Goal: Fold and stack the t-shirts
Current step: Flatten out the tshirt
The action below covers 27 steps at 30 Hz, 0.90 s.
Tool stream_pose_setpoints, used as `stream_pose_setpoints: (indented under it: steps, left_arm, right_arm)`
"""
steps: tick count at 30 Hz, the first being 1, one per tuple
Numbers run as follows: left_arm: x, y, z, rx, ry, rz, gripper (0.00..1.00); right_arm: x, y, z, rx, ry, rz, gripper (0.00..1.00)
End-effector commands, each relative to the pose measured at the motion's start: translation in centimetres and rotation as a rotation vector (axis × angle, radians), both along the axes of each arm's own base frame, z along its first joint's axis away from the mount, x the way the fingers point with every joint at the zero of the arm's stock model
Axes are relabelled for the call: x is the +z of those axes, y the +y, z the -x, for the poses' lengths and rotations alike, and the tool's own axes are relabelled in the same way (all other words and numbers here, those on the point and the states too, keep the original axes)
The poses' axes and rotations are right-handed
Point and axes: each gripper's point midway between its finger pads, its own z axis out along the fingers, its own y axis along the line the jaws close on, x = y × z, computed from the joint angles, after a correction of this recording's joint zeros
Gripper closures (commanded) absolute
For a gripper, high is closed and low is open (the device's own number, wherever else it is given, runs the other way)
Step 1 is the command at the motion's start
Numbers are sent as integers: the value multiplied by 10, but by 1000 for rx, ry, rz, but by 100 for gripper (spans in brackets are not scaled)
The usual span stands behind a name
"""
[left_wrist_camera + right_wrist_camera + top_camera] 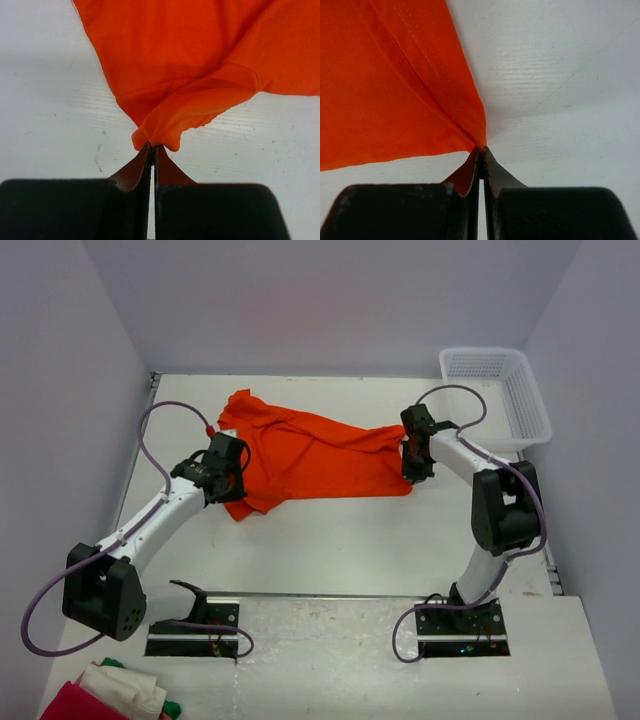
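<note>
One orange t-shirt [315, 455] lies spread and rumpled across the middle of the white table [330, 540]. At its left edge my left gripper [232, 472] is shut on a bunched fold of the t-shirt [165, 127]; its jaws meet on the cloth well above the table in the left wrist view, left gripper [152, 148]. My right gripper [412, 462] is at the shirt's right edge. In the right wrist view the right gripper [482, 150] is shut on a corner of the t-shirt [395, 90], with the hem running off to the upper left.
A white mesh basket [497, 395] stands at the table's back right corner. A pile of red, white and green cloth [115, 695] lies at the near left, beside the left arm's base. Walls close in the table on three sides.
</note>
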Motion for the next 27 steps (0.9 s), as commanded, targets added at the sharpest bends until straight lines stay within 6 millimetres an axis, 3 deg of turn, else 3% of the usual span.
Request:
stream_pose_setpoints:
  steps: [1, 5, 6, 8, 9, 10, 11, 13, 14, 16, 17, 19, 20, 22, 23, 27]
  left_arm:
    - [25, 1, -13, -4, -92, 3, 100]
    - [80, 6, -24, 8, -248, -6, 100]
    - [109, 11, -28, 22, -311, -11, 100]
    - [139, 14, -29, 28, -378, -11, 100]
    - [169, 16, -29, 22, -450, 2, 100]
    - [185, 16, -28, 18, -488, 12, 100]
    - [216, 18, -26, 20, -553, 31, 100]
    - [248, 20, -22, 8, -627, 42, 100]
    - [283, 21, -17, 5, -714, 68, 100]
    - [318, 24, -9, -30, -800, 66, 100]
    - [352, 28, 1, -42, -881, 76, 100]
    - [385, 30, 14, -64, -961, 92, 100]
    - [418, 34, 29, -70, -1040, 114, 100]
    - [448, 36, 47, -104, -1112, 129, 100]
    - [474, 41, 63, -109, -1174, 145, 100]
    - [522, 44, 101, -173, -1315, 172, 100]
  right_arm:
    - [45, -4, -18, -25, -162, 12, 100]
    - [106, -8, -26, -34, -310, 8, 100]
    - [136, -9, -28, -27, -374, -1, 100]
    - [166, -11, -26, -25, -433, -1, 100]
    - [198, -14, -24, -29, -502, -4, 100]
    - [214, -15, -23, -20, -537, -12, 100]
    - [240, -13, -22, -1, -596, -24, 100]
    - [274, -11, -7, 25, -658, -55, 100]
    - [298, -11, -4, 38, -710, -64, 100]
    - [323, -11, 14, 59, -750, -78, 100]
    - [341, -11, 22, 76, -784, -88, 100]
    - [365, -3, 40, 120, -843, -128, 100]
    - [378, 0, 48, 142, -876, -148, 100]
    - [393, 5, 64, 171, -907, -168, 100]
    - [409, 3, 74, 174, -949, -179, 100]
    - [434, 2, 103, 204, -998, -188, 100]
